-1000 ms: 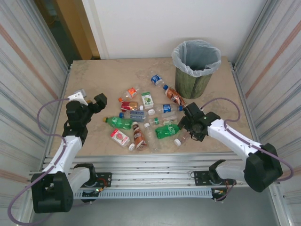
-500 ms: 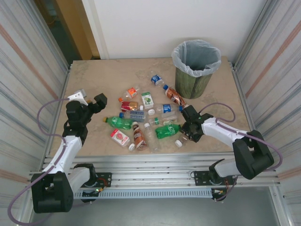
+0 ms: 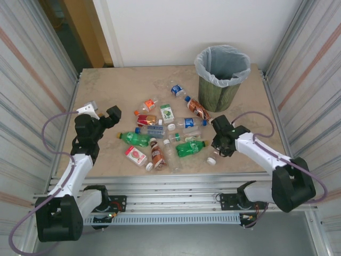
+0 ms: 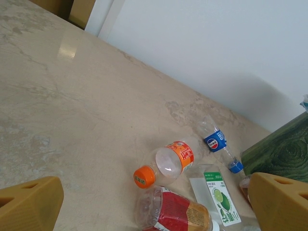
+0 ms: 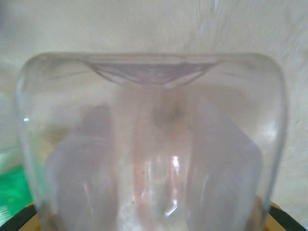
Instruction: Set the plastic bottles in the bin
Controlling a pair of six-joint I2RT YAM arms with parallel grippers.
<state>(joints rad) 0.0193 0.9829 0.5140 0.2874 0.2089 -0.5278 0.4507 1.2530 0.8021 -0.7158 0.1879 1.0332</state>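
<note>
My right claw (image 3: 220,145) is clamped on a clear bottle (image 5: 149,144). My left claw (image 3: 101,113) is spread wide, holding nothing.

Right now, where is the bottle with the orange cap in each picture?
Top external: orange-capped bottle, up and left of centre.
Left wrist: lower middle, cap nearest.
Right wrist: a clear bottle up close.
Shared landmark: green bin, top external's far right, left wrist's right edge.

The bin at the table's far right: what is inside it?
Inside the bin the clear liner bag is visible, with nothing in the part that shows. Its near inner side is hidden by the rim.
</note>
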